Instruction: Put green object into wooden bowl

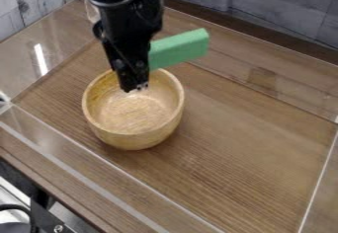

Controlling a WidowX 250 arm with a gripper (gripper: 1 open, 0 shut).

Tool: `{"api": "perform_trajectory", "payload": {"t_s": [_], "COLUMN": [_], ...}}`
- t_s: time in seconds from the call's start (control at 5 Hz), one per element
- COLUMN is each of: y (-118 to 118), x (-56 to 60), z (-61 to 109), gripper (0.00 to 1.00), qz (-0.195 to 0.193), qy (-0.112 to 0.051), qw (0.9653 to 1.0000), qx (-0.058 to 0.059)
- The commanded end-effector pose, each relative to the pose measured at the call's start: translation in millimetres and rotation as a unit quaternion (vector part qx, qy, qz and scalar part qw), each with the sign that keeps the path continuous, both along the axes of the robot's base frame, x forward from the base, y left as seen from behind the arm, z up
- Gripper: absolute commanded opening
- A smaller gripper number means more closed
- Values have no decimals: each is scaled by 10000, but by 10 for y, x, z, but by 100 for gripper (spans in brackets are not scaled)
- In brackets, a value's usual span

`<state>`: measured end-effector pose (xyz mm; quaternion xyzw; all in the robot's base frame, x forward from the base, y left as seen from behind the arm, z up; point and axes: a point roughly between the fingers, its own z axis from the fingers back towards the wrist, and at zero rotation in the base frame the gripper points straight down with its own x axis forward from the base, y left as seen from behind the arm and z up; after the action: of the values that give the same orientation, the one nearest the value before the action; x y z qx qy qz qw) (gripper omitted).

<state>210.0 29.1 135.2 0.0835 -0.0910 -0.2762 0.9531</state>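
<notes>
The green object (183,46), a mint-green block, hangs in the air, tilted, over the far right rim of the wooden bowl (109,124). It sticks out to the right of my black gripper (132,80), which is shut on its left end. My fingertips point down into the bowl's mouth, just above its inside. Nothing shows in the visible part of the bowl's inside. The arm hides the block's gripped end.
The bowl stands on a wooden tabletop (251,128) inside a low clear plastic wall (158,199) that runs along the front and sides. A grey plank wall is at the back.
</notes>
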Motion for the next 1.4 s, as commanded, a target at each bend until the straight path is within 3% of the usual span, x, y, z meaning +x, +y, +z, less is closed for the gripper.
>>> {"api": "perform_trajectory", "payload": {"t_s": [0.0,0.2,0.4,0.6,0.8,1.0,1.2], "y": [-40,-84,-236,-377,-422,-394,-310], "x": [80,108,89,93,254,347,338], "z": [229,298,305,287,375,388,262], "gripper": [100,100,100,100,100,100,100], "qz": [-83,-71,359,837,1272,1491,1578], "qy": [-190,-152,-153,-135,-119,-139,-156], "qw": [9998,9999,9992,9962,9913,9875,9856], "qx": [-11,-38,-97,-190,-331,-493,-589]}}
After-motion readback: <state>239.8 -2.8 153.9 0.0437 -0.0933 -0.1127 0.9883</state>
